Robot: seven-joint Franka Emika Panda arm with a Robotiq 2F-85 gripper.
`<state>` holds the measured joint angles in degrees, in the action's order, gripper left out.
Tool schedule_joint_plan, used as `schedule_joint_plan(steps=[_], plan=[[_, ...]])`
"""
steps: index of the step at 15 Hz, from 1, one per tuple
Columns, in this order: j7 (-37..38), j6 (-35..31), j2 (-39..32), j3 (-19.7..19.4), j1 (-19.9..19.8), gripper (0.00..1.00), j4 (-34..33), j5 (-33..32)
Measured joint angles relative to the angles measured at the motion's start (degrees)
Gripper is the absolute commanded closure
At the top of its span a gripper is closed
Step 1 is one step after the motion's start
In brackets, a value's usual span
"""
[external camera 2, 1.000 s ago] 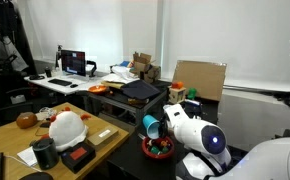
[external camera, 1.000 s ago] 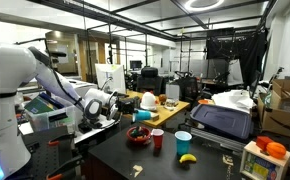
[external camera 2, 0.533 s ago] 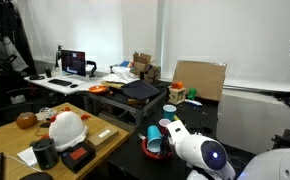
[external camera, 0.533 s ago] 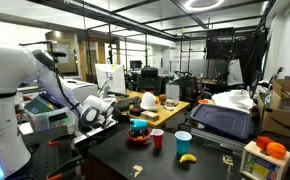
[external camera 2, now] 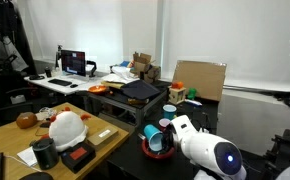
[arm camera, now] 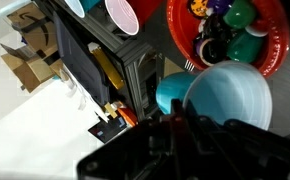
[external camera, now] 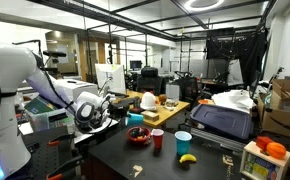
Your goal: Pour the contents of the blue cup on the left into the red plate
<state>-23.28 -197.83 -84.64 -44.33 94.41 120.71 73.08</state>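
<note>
The blue cup [external camera: 136,119] is held off the bench [external camera: 115,160] by the gripper [external camera: 123,115], whose fingers are pinched onto the cup's side. The grip itself is seen only as a dark, blurred mass at the bottom of the wrist view. The cup is tipped well over on its side, its mouth turned toward the plate [external camera: 145,139], and it hangs just above the plate's near rim. In the wrist view the cup's wide teal mouth [arm camera: 225,95] is seen overlapping the plate's rim [arm camera: 277,45]. Whether anything is left inside the cup cannot be told. Small coloured things [arm camera: 235,20], green, yellow and dark, are seen lying in the plate. The plate is set on the dark bench near its far edge in an exterior view, and the cup is shown tilted over the plate's rim [external camera 2: 143,148] from the opposite side too. A red cup [external camera: 157,139] is stood upright just beside the plate along that same edge, and a second blue cup [external camera: 183,143] is stood upright a little further along. A banana [external camera: 188,157] is laid near the second blue cup, toward the bench's near edge
</note>
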Motion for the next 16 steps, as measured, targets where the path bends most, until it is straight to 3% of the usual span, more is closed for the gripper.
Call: schedule_joint_plan(steps=[4, 8, 12, 16], plan=[[0.0, 0.0, 1.9, -1.4, 5.6, 0.99, 5.5, -0.5], [-1.1, 0.1, 9.7, -6.2, 11.2, 0.99, 14.7, -1.4], [-3.6, 2.5, 15.8, -16.4, 17.8, 0.99, 23.8, -0.9], [-7.5, 9.2, 17.7, -31.5, 26.0, 0.99, 31.4, -0.9]])
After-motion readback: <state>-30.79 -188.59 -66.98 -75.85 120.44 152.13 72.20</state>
